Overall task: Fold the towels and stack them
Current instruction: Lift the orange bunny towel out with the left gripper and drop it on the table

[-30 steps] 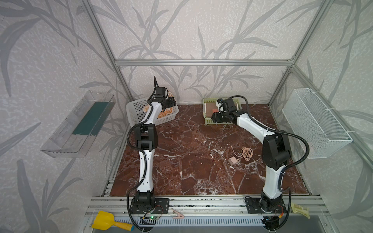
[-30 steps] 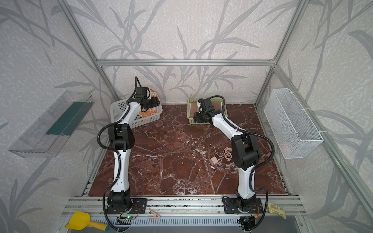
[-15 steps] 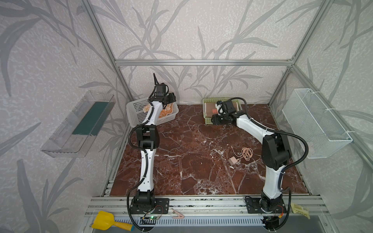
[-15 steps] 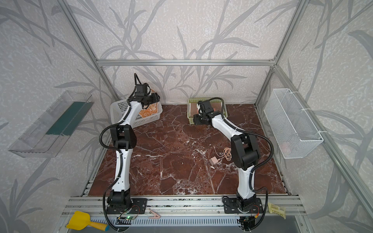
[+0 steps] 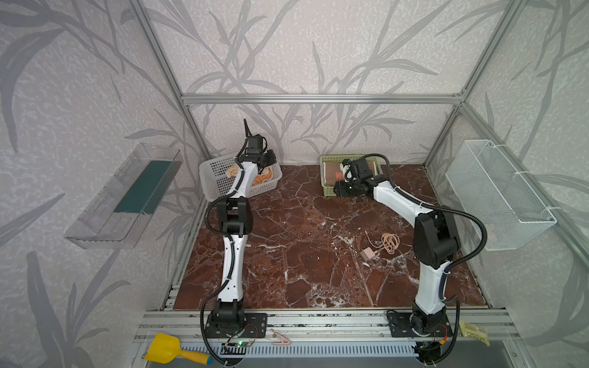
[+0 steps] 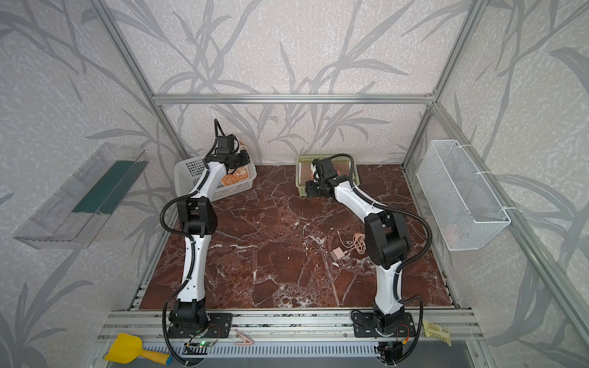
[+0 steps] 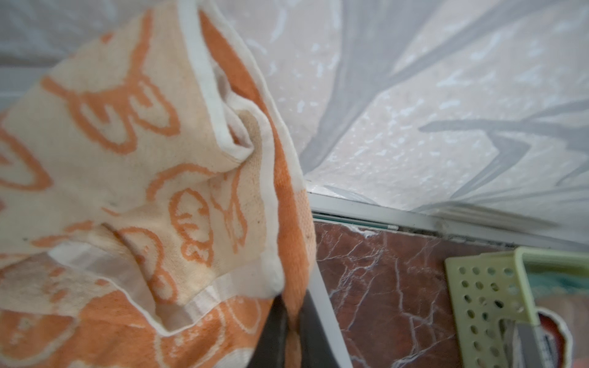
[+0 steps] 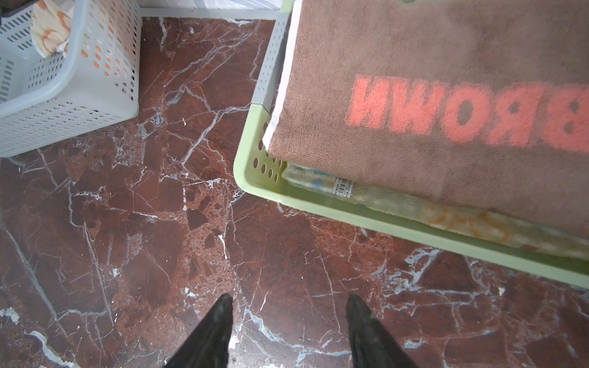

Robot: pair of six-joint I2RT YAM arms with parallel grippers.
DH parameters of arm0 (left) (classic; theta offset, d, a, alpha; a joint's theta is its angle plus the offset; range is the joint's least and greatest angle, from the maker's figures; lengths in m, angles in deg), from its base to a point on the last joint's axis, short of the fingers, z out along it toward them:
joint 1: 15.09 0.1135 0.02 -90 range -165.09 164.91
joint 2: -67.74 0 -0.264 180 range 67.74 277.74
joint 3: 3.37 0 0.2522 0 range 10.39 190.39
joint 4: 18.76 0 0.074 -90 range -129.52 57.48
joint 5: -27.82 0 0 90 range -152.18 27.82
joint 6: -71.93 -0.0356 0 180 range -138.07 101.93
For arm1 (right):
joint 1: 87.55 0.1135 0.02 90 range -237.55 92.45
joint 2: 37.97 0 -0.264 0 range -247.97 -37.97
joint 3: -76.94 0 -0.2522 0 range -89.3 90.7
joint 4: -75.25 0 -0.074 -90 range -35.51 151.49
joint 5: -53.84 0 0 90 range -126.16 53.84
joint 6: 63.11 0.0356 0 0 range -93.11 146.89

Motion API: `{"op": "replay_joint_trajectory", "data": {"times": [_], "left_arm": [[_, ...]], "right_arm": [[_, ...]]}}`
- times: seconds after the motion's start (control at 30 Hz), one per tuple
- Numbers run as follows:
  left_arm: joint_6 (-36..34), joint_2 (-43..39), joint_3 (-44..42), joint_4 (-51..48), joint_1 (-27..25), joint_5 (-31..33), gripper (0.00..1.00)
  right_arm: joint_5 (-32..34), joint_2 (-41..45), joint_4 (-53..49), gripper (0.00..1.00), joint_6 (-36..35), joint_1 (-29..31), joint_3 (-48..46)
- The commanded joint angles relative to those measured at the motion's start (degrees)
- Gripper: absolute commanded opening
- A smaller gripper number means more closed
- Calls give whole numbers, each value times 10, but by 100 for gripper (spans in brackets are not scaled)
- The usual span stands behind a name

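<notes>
An orange-and-cream bunny towel [image 7: 127, 159] lies crumpled in the white basket [image 5: 220, 178] at the back left, and part of it is pulled up above the rim [image 6: 243, 146]. My left gripper [image 7: 294, 315] is shut on an orange fold of it, over the basket [image 5: 269, 159]. A folded brown towel with coral "BROWN" lettering [image 8: 446, 95] tops the stack in the green basket [image 8: 251, 172]. Below it lies a pale folded towel [image 8: 414, 207]. My right gripper [image 8: 288, 306] hangs open over bare marble, just in front of the green basket's near corner [image 5: 338, 189].
A pink charger with a coiled cable [image 5: 379, 247] lies on the marble at the right, near the right arm's elbow. A wire basket [image 5: 497, 197] hangs on the right wall and a clear shelf [image 5: 124, 197] on the left wall.
My left gripper has gone from open to shut, pinching the orange towel in the white basket. The right arm has hardly moved.
</notes>
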Motion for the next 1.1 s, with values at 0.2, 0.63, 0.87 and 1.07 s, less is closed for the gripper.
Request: {"op": "replay_joint_trajectory", "data": {"times": [0.2,0.63,0.87,1.07], "left_arm": [[-7,-51,-10,-15,12,-11,0],[-57,-305,-61,-50,11,-57,0],[-148,-448,-53,-104,-109,-13,0],[-24,-550,-167,-36,-175,-51,0]], "right_arm": [[5,26,-9,57,1,3,-4],[25,155,-25,57,1,17,-51],[37,281,-31,57,12,36,-117],[38,369,-57,57,16,49,-153]]}}
